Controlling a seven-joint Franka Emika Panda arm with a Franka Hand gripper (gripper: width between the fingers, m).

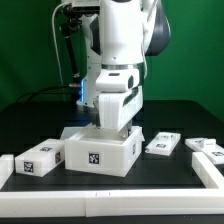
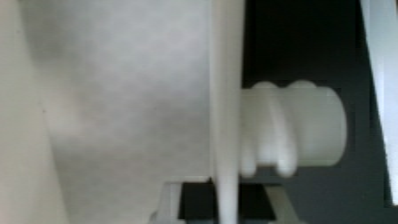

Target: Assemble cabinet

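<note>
The gripper is down on top of the body, the big white box in the middle of the table. It is nearly closed, most likely holding something thin. The wrist view is blurry: a thin white wall has a round ribbed knob just beside it. 1 small piece lies on the exterior view's left of the body. A 2nd piece and a 3rd piece lie on its right. A low rail runs in front

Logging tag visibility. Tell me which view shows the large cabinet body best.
The exterior view: most of the cabinet body shows under the arm, a tag on its front face. The wrist view gives only blurred white surfaces close up, no tag.
</note>
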